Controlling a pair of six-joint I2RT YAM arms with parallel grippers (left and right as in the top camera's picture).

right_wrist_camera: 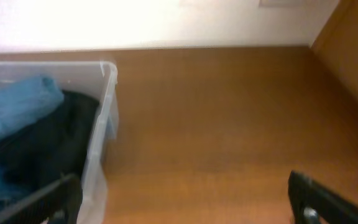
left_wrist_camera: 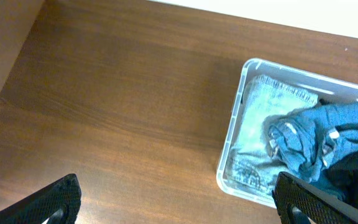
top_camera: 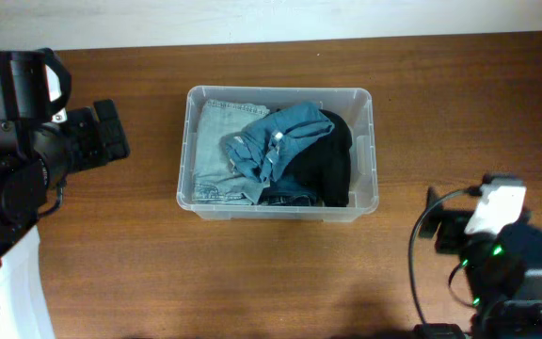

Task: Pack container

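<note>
The container is a clear plastic bin in the middle of the wooden table. It holds light blue denim, a blue garment and a black garment. It also shows in the left wrist view and the right wrist view. My left gripper is open and empty, left of the bin; its fingertips frame bare table. My right gripper is open and empty, at the bin's lower right; its fingers straddle bare wood.
A pale wall runs along the table's far edge. A wooden side panel rises at the left, another at the right. Bare wood surrounds the bin.
</note>
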